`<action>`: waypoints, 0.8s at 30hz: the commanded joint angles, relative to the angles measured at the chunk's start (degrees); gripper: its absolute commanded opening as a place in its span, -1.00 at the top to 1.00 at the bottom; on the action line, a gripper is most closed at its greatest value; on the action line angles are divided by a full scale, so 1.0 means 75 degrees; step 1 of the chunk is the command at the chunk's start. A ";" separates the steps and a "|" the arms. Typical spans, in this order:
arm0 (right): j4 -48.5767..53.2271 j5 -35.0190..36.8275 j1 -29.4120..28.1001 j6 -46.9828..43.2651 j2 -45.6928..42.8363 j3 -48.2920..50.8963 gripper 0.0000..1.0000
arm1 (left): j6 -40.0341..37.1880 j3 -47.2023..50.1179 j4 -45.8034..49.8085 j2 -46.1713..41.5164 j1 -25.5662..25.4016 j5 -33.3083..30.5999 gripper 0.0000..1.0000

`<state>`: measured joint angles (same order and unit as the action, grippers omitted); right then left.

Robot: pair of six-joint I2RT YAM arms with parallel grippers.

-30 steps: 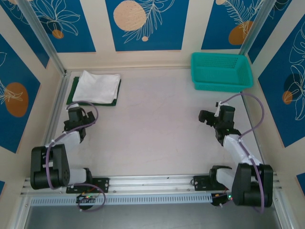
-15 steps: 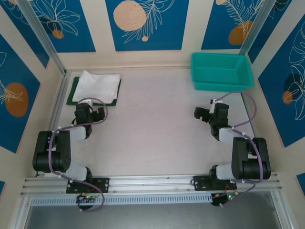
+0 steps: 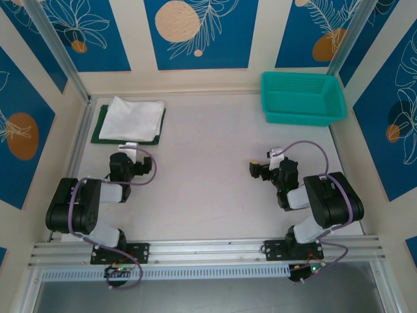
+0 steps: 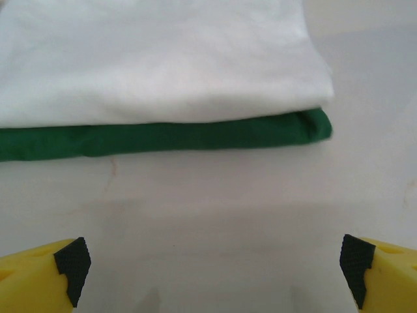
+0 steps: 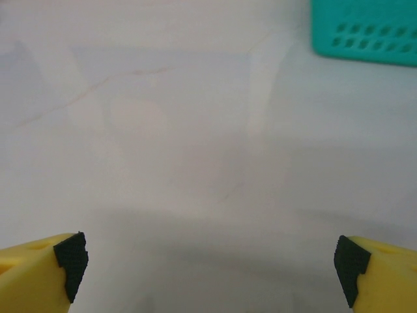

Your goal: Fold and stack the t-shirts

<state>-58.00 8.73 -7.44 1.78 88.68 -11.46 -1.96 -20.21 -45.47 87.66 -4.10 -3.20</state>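
Where the overhead camera looks down, a pale surface (image 3: 208, 163) carries a folded white t-shirt (image 3: 132, 118) at its far left corner. It lies on top of a dark green t-shirt (image 3: 99, 128), whose edges peek out at the left and near sides. A teal mesh basket (image 3: 303, 117) sits at the far right corner, well apart from the shirts. Both arms are folded close to their bases. The left jaws sit just short of the stack, and the right jaws are over bare surface at middle right.

From the left wrist, the two layers show edge-on: white fold above, green fold (image 4: 163, 137) beneath, touching. The left jaws stand wide open and empty, black pads (image 4: 70, 261) at the bottom corners.

From the right wrist, the right jaws likewise gape empty, pads (image 5: 70, 257) wide apart over bare surface, with a corner of the basket (image 5: 365, 32) at upper right.
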 commanded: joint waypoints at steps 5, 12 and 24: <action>0.1451 -0.0679 0.1027 0.0566 -0.0130 -0.1652 -0.98 | -0.0103 -0.0464 -0.0162 0.0104 0.0085 0.0291 -1.00; 0.1430 -0.0265 0.0910 0.0513 -0.0164 -0.1602 -0.98 | -0.0102 -0.0446 -0.0176 0.0090 0.0088 0.0310 -1.00; 0.1414 -0.0281 0.0922 0.0518 -0.0188 -0.1579 -0.98 | -0.0121 -0.0388 -0.0264 0.0053 0.0077 0.0286 -1.00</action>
<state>-47.00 7.22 -0.51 4.93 87.74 -23.88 -2.09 -22.85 -45.65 88.31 -3.88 -2.31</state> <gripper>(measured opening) 0.991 0.999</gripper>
